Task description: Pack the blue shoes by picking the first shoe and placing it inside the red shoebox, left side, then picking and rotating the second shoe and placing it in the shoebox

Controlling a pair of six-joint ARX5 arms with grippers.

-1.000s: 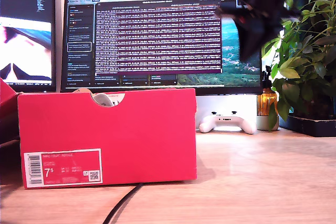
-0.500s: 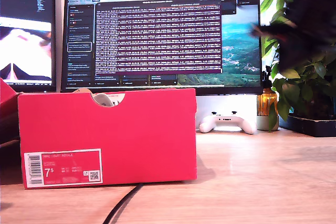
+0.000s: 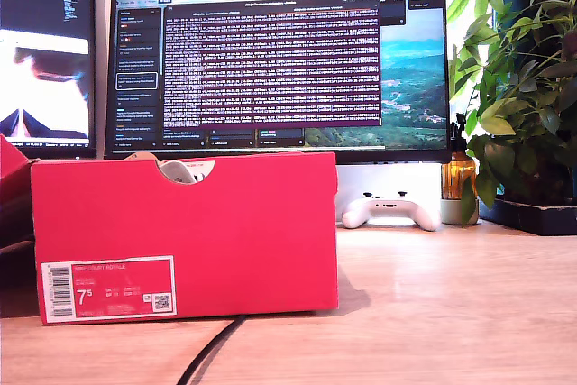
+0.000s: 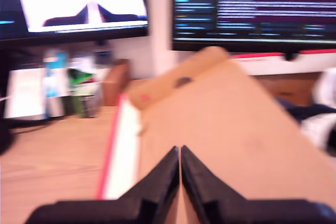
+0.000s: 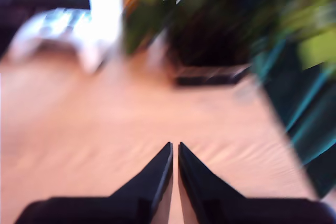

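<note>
Exterior view: red shoebox [image 3: 185,232], shoe [image 3: 178,169] inside, at notch.

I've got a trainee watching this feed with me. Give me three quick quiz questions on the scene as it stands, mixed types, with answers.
1. True or false: an arm is visible in the exterior view.
2. Multiple choice: in its own wrist view, my second gripper hangs over A) the red shoebox, B) bare wooden desk, C) a keyboard.
3. Short answer: what white object lies beside the shoebox, toward the exterior view's right?

Key
1. False; no arm or gripper shows there.
2. B, with a blurred plant beyond it.
3. A game controller, under the monitor.

Both my first gripper and my second gripper have their jaws together with nothing between them.
</note>
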